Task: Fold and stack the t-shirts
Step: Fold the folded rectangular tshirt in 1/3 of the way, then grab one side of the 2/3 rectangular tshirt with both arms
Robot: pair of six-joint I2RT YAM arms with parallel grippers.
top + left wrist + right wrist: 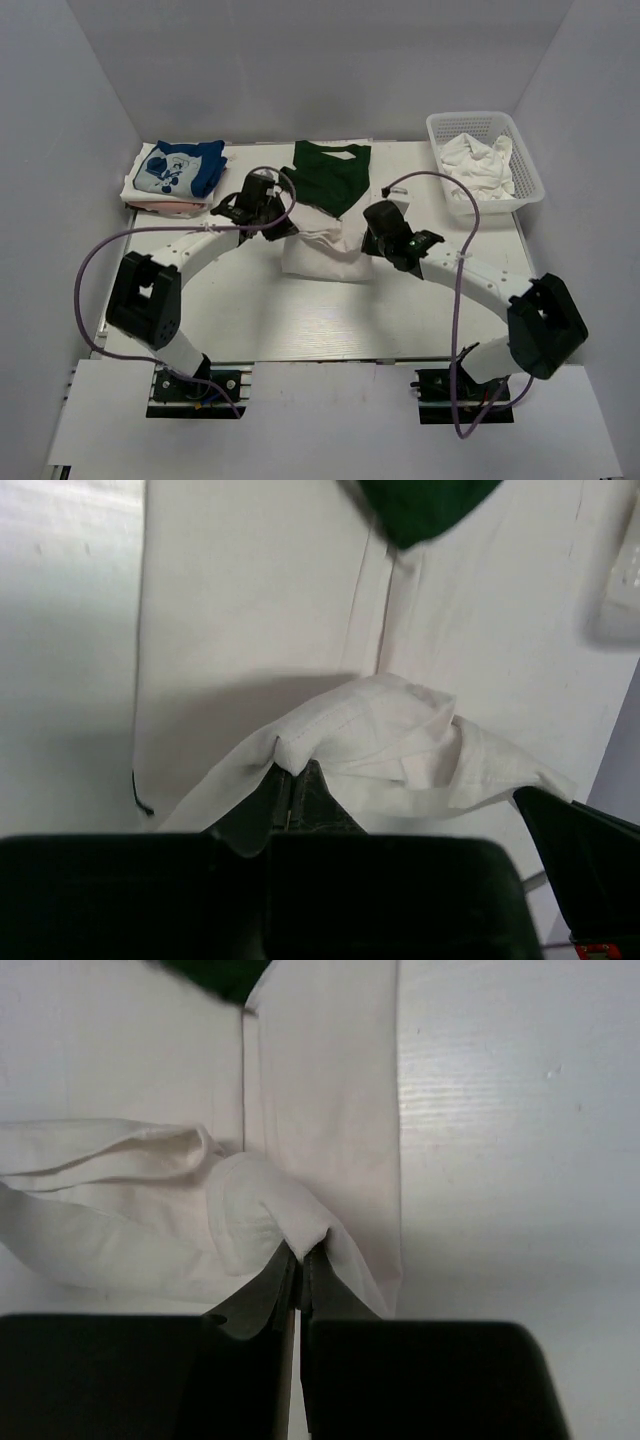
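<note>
Only the top external view shows the full layout. The green-and-white t-shirt (325, 250) lies at the centre of the tabletop (300, 320). The white-and-blue t-shirt (180, 168) sits folded at far left on the pink t-shirt (150, 203). A basket (480, 118) holds white cloth (480, 160) at far right.

The wrist views resolve the grips. The left end effector (295, 780) is clamped on a raised white fold of the green-and-white t-shirt. The right end effector (300, 1258) is clamped likewise. The fabric is bunched and creased between them.
</note>
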